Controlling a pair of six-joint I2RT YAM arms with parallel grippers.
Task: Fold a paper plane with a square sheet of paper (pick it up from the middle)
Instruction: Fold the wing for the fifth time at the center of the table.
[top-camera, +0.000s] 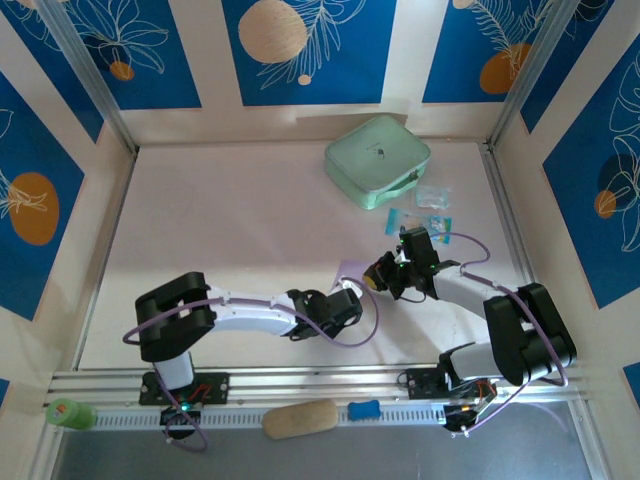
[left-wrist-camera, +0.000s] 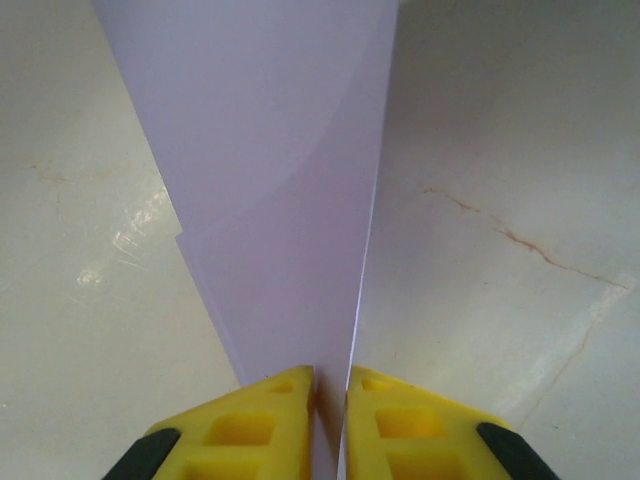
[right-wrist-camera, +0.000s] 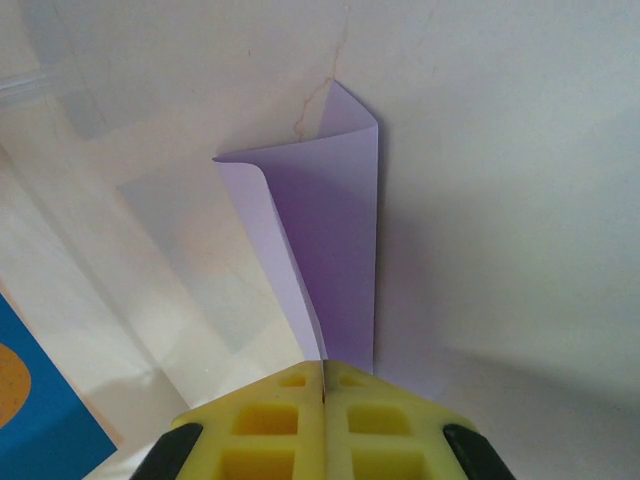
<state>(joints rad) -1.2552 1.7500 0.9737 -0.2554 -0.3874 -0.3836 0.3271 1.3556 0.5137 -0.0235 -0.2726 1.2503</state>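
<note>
Your left claw (left-wrist-camera: 330, 420) is still slightly open around the square sheet of paper (right-wrist-camera: 340, 240) and your right claw is clamped on it, between the arms over the tabletop (top-camera: 230, 230). It looks only part-folded, with no pointed plane yet, so most creases remain.

lavender paper sheet (right-wrist-camera: 345, 260), folded, seemingly above table (right-wrist-camera: 500, 200)
</note>
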